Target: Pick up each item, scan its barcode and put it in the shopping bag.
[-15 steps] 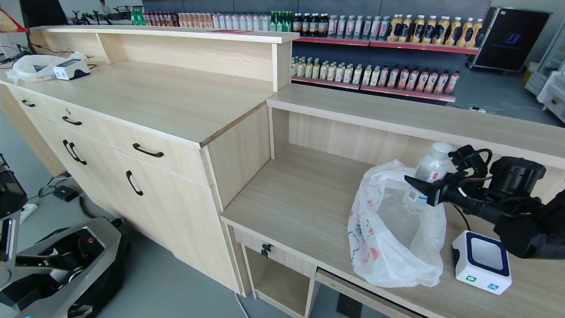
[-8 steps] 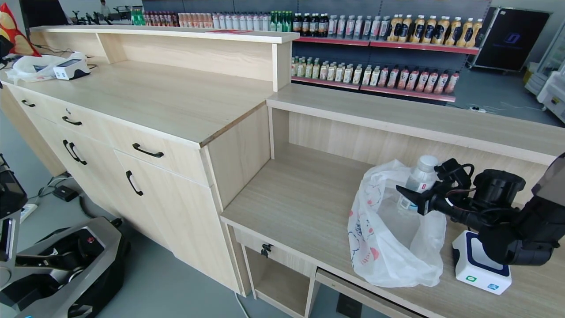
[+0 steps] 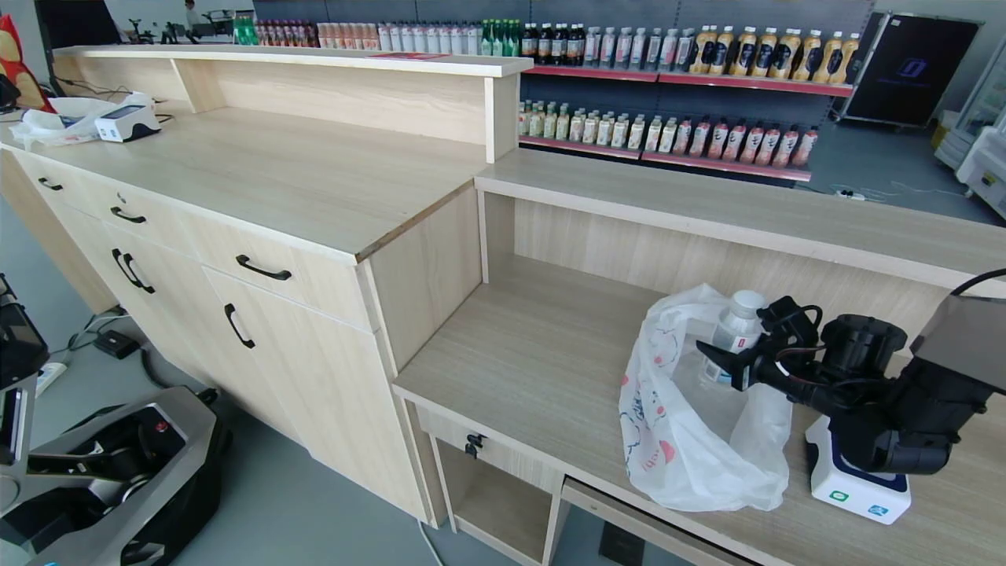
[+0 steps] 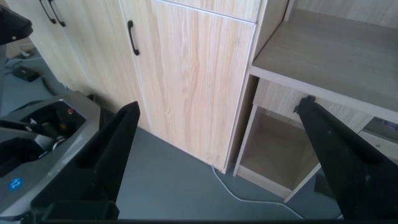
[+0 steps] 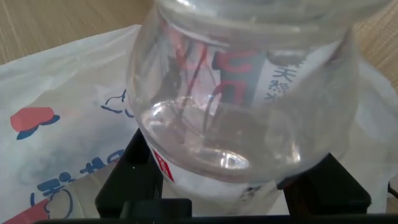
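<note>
- Found the right tool (image 3: 727,362) clamped on a clear bottle (image 3: 732,328), black jaws pressed against opposite sides of the lower body.
- Logged the bottle close to upright, white cap on top, red and white label around the middle.
- Placed the bottle at the open mouth of the shopping bag (image 3: 684,448), cap above the rim and lower part behind thin plastic; cannot tell whether the base touches the bag.
- Confirmed in the right wrist view: bottle (image 5: 242,106) held by the tool (image 5: 239,193), white bag (image 5: 56,112) with red and blue print spread beneath.
- Noted the bag slumped open on the lower worktop (image 3: 534,346), near the front edge.
- Noted a white scanner (image 3: 857,483) with a dark blue face just beside the bag, on the robot's right, partly hidden by the right arm.
- Found the left tool (image 4: 219,106) spread wide, holding nothing, fingers (image 4: 118,149) well apart above grey floor, in front of a pale wooden cabinet door (image 4: 193,74) with a black handle.
- Recorded a higher worktop (image 3: 299,173) to the left, carrying a second plastic bag (image 3: 55,122) and a small white device (image 3: 126,122) at the far end.
- Recorded shelves of drinks (image 3: 668,134) behind the counter.
</note>
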You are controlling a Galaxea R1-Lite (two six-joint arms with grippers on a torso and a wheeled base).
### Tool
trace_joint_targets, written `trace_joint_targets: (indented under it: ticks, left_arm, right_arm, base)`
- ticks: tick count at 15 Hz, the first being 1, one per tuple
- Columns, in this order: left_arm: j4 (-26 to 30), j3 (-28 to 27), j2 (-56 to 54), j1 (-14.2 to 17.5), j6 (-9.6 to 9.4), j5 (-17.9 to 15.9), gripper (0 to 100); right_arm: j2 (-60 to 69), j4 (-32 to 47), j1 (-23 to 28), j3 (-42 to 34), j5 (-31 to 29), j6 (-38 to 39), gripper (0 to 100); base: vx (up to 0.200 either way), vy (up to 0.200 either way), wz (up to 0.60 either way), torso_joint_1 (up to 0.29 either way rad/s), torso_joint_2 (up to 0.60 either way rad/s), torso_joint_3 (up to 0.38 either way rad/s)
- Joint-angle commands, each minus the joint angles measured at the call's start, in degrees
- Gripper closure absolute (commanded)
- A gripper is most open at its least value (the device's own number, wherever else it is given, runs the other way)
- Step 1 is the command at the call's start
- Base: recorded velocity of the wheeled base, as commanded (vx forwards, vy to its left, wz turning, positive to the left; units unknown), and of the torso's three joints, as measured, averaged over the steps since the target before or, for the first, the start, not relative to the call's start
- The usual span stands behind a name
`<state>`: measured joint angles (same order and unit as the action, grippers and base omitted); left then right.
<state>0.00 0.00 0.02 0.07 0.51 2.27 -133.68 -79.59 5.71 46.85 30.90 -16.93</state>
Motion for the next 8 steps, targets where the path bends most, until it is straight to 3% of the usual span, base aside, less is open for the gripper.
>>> trace_joint_targets:
  ticks: [1,8]
  left_arm:
    - [0.0,0.0,0.0,0.0,0.02,0.0,0]
    - [0.0,0.0,0.0,0.0,0.02,0.0,0]
  right_arm:
    - [-1.7,-0.7,0.2,0.1,-0.1,0.1,100]
    - [-3.6,-1.8,1.9,-0.4,0.0,-0.2,100]
  base:
    - [0.0,0.0,0.0,0.0,0.0,0.0]
    - [0.0,0.0,0.0,0.0,0.0,0.0]
